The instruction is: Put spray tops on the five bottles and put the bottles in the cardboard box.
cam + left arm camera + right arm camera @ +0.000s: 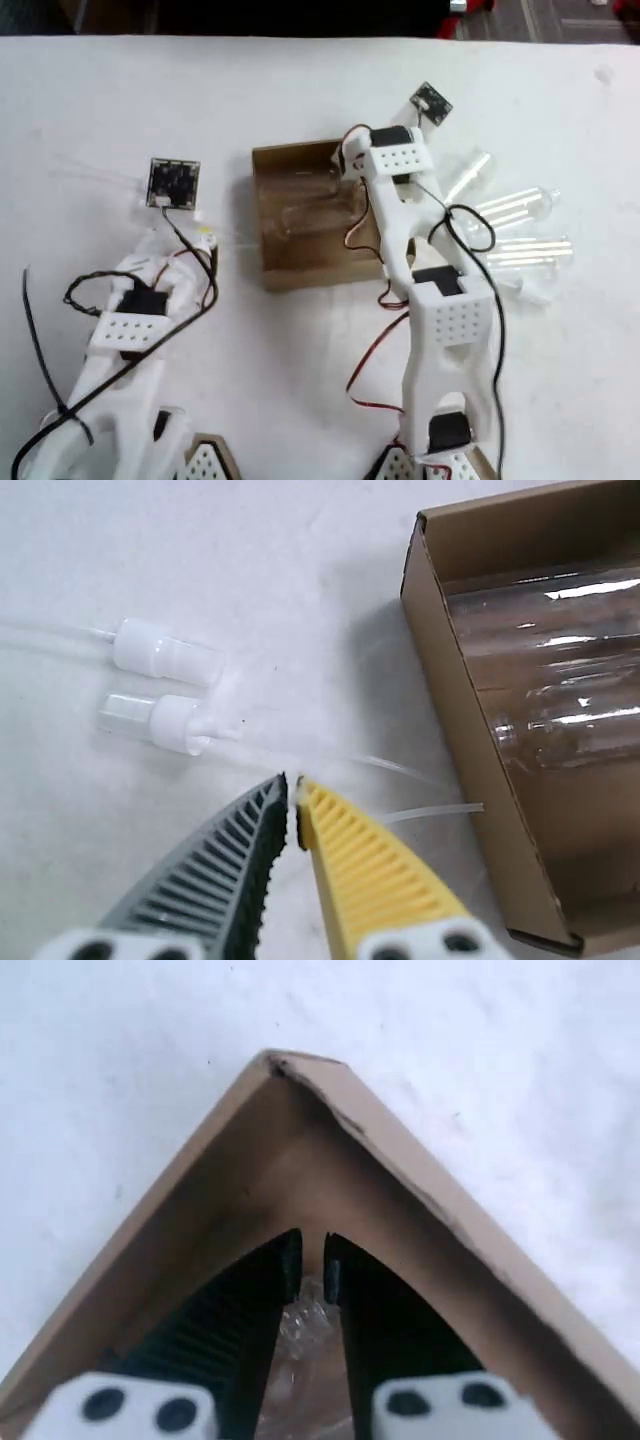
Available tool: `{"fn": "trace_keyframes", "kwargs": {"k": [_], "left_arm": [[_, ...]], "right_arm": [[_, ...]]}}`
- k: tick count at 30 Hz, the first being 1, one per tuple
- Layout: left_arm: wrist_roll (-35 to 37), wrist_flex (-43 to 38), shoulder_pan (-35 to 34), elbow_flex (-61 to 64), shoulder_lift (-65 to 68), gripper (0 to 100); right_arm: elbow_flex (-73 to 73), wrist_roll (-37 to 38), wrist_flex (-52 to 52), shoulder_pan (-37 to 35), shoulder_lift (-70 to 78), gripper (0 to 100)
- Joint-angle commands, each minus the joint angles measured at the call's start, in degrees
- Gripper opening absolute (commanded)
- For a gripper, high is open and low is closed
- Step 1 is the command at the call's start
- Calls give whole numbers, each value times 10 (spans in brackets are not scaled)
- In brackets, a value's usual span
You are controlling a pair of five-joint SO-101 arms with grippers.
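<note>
Left wrist view shows the left gripper (292, 780) clenched, its grey and yellow tips meeting just beside the cardboard box (447, 705). A thin dip tube (400, 772) runs past the tips toward the box; whether it is pinched cannot be told. Two white spray tops (165, 652) lie on the bench (300, 570), farther from the box than the gripper. Clear bottles (560, 620) lie inside the box. The right gripper (312, 1258) sits in a corner of the box, closed to a thin slit, with clear plastic (300, 1335) showing between its fingers; whether it is gripped is unclear. In the high view, more bottles (515, 208) lie fanned out beside the box, past the right arm (450, 310), which stretches over the box's edge.
</note>
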Motion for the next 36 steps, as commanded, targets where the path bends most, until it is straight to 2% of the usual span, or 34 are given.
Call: {"fn": "trace_keyframes", "kwargs": {"k": [1, 10, 20, 27, 36], "left_arm": [[4, -17, 7, -6, -9, 24], [4, -17, 7, -6, -9, 24], [4, -17, 7, -6, -9, 24], [4, -17, 7, -6, -10, 24], [4, -17, 3, -5, -13, 24]], "right_arm": [[-31, 12, 30, 1, -59, 32], [-35, 12, 62, -1, -77, 29], [-35, 13, 44, -85, -180, 32], [-35, 115, -15, -130, -199, 30], [-34, 117, -14, -164, -211, 31]]}}
